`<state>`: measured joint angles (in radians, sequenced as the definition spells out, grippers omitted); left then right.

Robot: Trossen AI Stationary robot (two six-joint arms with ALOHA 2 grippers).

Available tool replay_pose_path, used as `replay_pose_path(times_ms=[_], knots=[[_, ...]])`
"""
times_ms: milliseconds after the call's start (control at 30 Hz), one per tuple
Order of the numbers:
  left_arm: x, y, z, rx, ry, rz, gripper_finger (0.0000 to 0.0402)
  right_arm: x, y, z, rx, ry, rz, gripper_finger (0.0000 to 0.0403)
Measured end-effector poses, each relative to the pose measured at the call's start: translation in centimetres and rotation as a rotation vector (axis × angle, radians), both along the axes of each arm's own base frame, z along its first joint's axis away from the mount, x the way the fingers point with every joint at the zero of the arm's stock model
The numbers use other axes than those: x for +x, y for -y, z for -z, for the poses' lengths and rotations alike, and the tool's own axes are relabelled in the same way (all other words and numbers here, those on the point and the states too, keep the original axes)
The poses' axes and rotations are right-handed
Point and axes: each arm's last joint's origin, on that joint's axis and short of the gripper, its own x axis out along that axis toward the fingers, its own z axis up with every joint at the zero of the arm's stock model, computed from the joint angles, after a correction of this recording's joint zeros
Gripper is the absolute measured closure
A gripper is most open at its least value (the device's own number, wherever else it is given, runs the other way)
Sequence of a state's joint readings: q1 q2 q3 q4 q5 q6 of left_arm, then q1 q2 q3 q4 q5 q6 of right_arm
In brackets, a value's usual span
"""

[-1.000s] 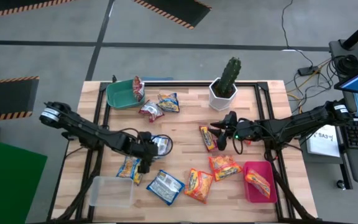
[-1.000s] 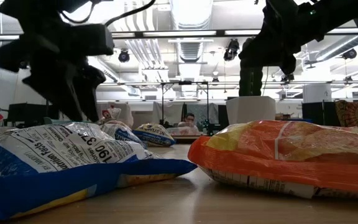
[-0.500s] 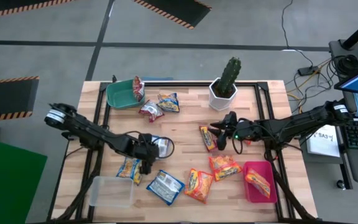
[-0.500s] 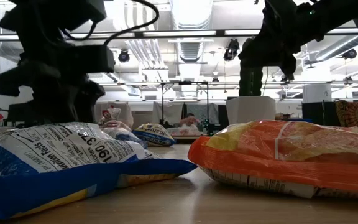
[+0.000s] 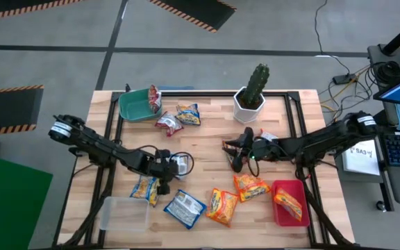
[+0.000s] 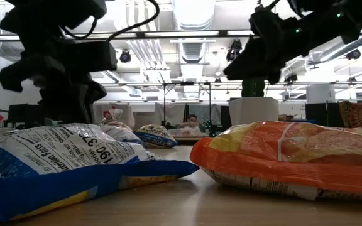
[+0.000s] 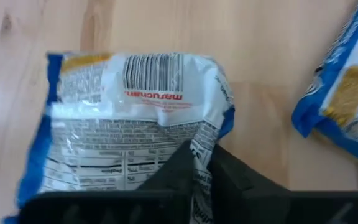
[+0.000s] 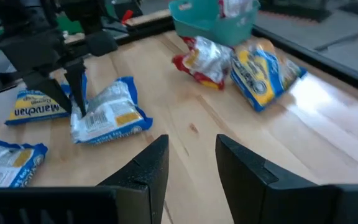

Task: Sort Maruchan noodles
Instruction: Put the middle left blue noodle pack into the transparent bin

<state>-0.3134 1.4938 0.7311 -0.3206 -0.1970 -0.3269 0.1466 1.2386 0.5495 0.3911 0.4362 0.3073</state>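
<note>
A blue-and-white noodle packet (image 5: 180, 164) lies printed back up on the table's left half. My left gripper (image 7: 199, 167) stands over it and is shut on it; the right wrist view shows that gripper (image 8: 74, 93) pointing down onto the packet (image 8: 107, 113). My right gripper (image 5: 235, 157) hovers open near the table's middle, fingers (image 8: 154, 163) pointing toward the left edge with nothing between them. An orange packet (image 5: 226, 146) shows partly from under it. My left gripper pinches the crinkled wrapper of the blue-and-white packet (image 7: 166, 144) between its two shut fingers, at the packet's side away from the barcode end. The fingers come from above, pointing down. The packet lies flat on the table.
A green tray (image 5: 135, 107) with a red packet stands far left, beside it a red-silver packet (image 5: 167, 123) and a blue-yellow one (image 5: 189, 114). Cactus pot (image 5: 251, 103) at the far middle. Clear tray (image 5: 123, 214) and pink tray (image 5: 287, 208) stand near, with orange packets (image 5: 250, 186) between.
My left gripper has come down onto the blue-and-white packet and shut on its wrapper. My right gripper has gone a little toward the table's left edge, over the orange packet.
</note>
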Motion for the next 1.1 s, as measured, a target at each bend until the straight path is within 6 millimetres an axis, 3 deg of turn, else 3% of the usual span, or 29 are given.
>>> replay_pose_path(times_ms=[233,533,833,1100], knots=[[-0.4,-0.3,-2.3,0.0,0.111,-0.02,0.0399,2.2,-0.5,0.6,-0.102,-0.008,-0.061,0.0261],[-0.9,-0.5,-5.2,-0.041,0.275,-0.035,0.0401,7.9,-2.2,0.4,-0.234,-0.059,-0.249,0.018],[-1.1,-0.6,-6.4,-0.064,0.341,-0.038,0.0401,13.1,-3.4,1.5,-0.251,-0.212,-0.416,0.0125],[-0.7,-0.5,-6.7,-0.078,0.383,-0.038,0.0402,16.2,-3.1,2.6,-0.232,-0.302,-0.439,0.0115]])
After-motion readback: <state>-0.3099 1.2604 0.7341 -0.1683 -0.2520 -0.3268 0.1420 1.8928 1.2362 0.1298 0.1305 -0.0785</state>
